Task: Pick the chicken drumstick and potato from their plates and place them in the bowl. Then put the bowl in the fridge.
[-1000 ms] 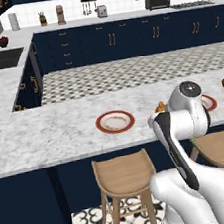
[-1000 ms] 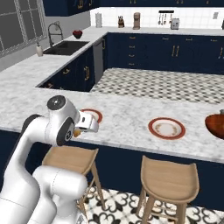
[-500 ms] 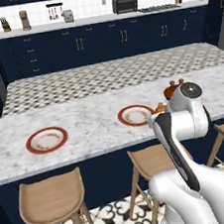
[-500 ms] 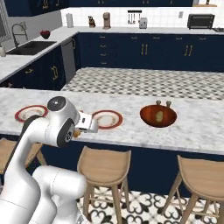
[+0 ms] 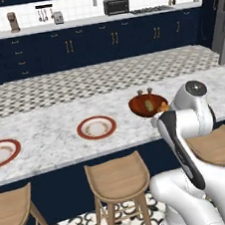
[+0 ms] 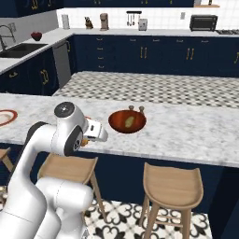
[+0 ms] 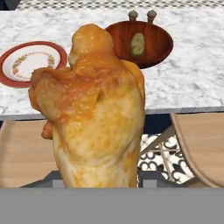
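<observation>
While the potato (image 7: 138,43) is seen lying in the bowl (image 7: 151,54), the chicken drumstick (image 7: 94,118) is clamped in the gripper (image 6: 86,141), undelivered; fridge step is left.

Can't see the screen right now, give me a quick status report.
Gripper shut on chicken drumstick, short of the counter edge. Potato sits in bowl. Nothing blocks the way.

The white arm rises from the base, bends at a dark elbow joint and reaches forward at counter height. The gripper (image 6: 84,141) sits at the counter's near edge, closed on the drumstick (image 7: 94,111), which stands upright between its jaws.
</observation>
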Controlling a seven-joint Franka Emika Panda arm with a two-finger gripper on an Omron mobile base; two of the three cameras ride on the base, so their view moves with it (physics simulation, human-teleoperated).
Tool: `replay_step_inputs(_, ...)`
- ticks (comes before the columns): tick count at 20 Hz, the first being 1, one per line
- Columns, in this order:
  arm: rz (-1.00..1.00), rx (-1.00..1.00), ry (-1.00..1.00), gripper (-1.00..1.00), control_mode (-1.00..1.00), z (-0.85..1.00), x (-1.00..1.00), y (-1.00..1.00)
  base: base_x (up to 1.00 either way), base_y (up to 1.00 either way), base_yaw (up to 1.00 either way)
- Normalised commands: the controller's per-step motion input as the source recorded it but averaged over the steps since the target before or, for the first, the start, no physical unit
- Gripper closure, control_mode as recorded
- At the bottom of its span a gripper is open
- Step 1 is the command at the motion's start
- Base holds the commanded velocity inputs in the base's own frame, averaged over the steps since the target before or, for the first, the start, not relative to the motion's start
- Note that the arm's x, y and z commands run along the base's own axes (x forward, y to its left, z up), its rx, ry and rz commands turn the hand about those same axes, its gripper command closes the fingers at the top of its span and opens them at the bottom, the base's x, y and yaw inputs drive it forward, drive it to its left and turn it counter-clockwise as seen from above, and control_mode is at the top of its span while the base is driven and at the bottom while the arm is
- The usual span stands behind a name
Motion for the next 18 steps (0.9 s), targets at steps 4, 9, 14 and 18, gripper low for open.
replay_step_inputs(4, 0.00, 0.00, 0.00, 1.00, 1.00, 0.00, 0.00, 0.00, 0.14, -0.57, -0.02)
replay_step_inputs(9, 0.00, 0.00, 0.00, 1.00, 1.00, 0.00, 0.00, 0.00, 0.69, -0.03, -0.01)
replay_step_inputs(14, 0.00, 0.00, 0.00, 1.00, 1.00, 0.00, 0.00, 0.00, 0.96, 0.00, 0.02)
replay_step_inputs(18, 0.00, 0.00, 0.00, 1.00, 1.00, 0.00, 0.00, 0.00, 0.71, -0.05, 0.03)
